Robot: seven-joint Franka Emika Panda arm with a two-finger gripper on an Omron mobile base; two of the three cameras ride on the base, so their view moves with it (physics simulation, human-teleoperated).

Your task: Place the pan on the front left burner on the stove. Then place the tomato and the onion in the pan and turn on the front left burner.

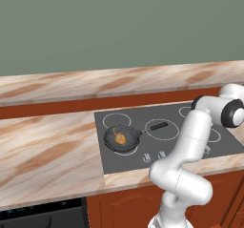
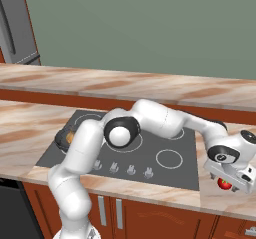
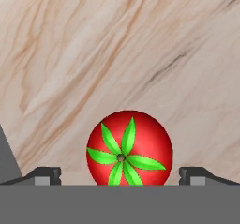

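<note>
Gripper [image 3: 120,175] wide open astride tomato [image 3: 130,148] on counter [image 3: 140,54] – onion [image 1: 120,138] in pan [image 1: 122,139], on stove [image 1: 200,148].

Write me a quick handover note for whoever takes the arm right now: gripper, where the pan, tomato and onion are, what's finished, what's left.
Gripper: open, lowered over the tomato, a finger on each side, not closed.
Tomato: on the marble counter, right of the stove.
Pan: on the front left burner, handle pointing right.
Onion: inside the pan.
Done: pan placed, onion in.
Left: grasp the tomato, carry it to the pan, then turn the front left burner's knob.
</note>
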